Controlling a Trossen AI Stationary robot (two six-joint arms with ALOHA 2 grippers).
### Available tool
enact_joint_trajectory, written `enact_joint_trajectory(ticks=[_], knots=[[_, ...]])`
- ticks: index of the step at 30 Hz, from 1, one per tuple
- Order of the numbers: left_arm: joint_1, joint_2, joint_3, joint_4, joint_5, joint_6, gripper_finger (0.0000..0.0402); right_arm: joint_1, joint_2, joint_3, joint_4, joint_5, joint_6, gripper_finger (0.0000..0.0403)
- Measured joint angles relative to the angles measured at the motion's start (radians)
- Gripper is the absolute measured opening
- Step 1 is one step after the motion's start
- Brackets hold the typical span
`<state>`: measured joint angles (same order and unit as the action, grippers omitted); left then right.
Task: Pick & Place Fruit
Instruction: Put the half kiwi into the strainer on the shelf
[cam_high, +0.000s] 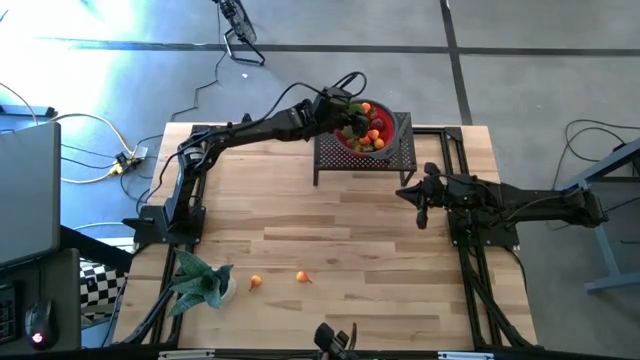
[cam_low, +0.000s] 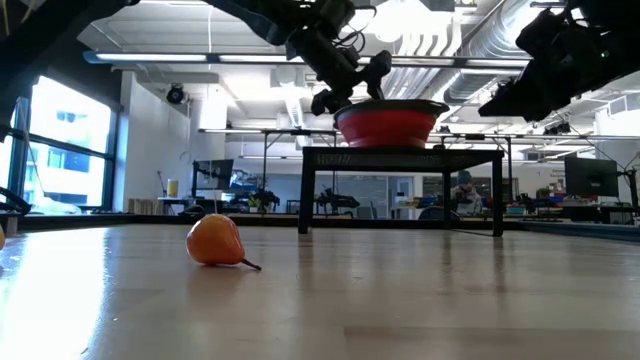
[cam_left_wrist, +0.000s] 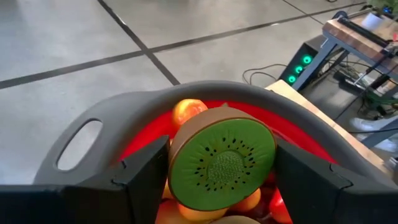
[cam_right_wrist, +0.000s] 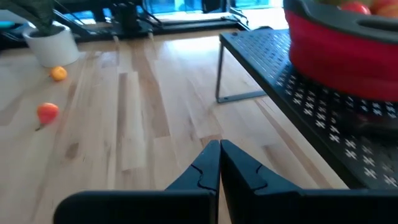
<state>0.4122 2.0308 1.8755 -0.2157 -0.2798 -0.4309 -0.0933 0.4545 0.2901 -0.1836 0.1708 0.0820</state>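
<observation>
A halved kiwi (cam_left_wrist: 221, 163), brown skin and green cut face, sits between the fingers of my left gripper (cam_left_wrist: 224, 186), over the red bowl (cam_high: 378, 137) with its grey rim (cam_left_wrist: 124, 115). The bowl holds several fruits, among them an orange one (cam_left_wrist: 186, 111), and stands on a black perforated rack (cam_high: 362, 155) at the table's far side. Two small orange fruits (cam_high: 256, 282) (cam_high: 303, 277) lie on the wood near the front left. My right gripper (cam_right_wrist: 219, 152) hovers shut at the table's right, touching nothing. My left gripper pinches the kiwi half by its two opposite sides (cam_left_wrist: 174, 158), one finger (cam_left_wrist: 144, 177) on each, with the green cut face turned toward the wrist camera. The fingers reach in from the table's left, slanting slightly down. I cannot tell whether the kiwi rests on the fruit below it.
A green leafy plant (cam_high: 203, 283) in a white pot (cam_right_wrist: 53, 45) stands at the front left corner. The rack's legs (cam_low: 302, 195) stand on the table at the far side. Bare wood lies across the middle (cam_high: 340, 240).
</observation>
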Motion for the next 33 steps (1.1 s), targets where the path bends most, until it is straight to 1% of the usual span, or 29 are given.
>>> enact_joint_trajectory(ticks=[4,6,8,10,12,15,20,28,33], knots=[[0.0,0.0,0.0,0.003,0.003,0.0,0.0258,0.0,0.0,0.0,0.059,-0.051,-0.01,0.0005],[0.0,0.0,0.0,0.017,0.033,0.0,0.0258,0.0,0.0,0.0,0.104,-0.081,-0.021,0.0005],[0.0,0.0,0.0,0.052,0.093,0.001,0.0258,0.0,0.0,0.0,0.155,-0.118,-0.038,0.0005],[0.0,0.0,0.0,0.097,0.185,0.002,0.0258,0.0,0.0,0.0,0.209,-0.148,-0.058,0.0005],[0.0,0.0,0.0,0.134,0.279,0.008,0.0258,0.0,0.0,0.0,0.259,-0.154,-0.076,0.0005],[-0.001,0.0,0.0,0.173,0.355,0.046,0.0258,0.0,0.0,0.0,0.304,-0.145,-0.101,0.0005],[0.0,0.001,0.0,0.182,0.368,0.117,0.0258,0.0,0.0,0.0,0.331,-0.144,-0.113,0.0005],[-0.006,0.001,-0.001,0.154,0.366,0.113,0.0258,0.0,0.0,0.0,0.33,-0.144,-0.106,0.0005],[-0.007,0.001,-0.002,0.163,0.332,0.112,0.0258,0.0,0.0,0.0,0.33,-0.145,-0.105,0.0005]])
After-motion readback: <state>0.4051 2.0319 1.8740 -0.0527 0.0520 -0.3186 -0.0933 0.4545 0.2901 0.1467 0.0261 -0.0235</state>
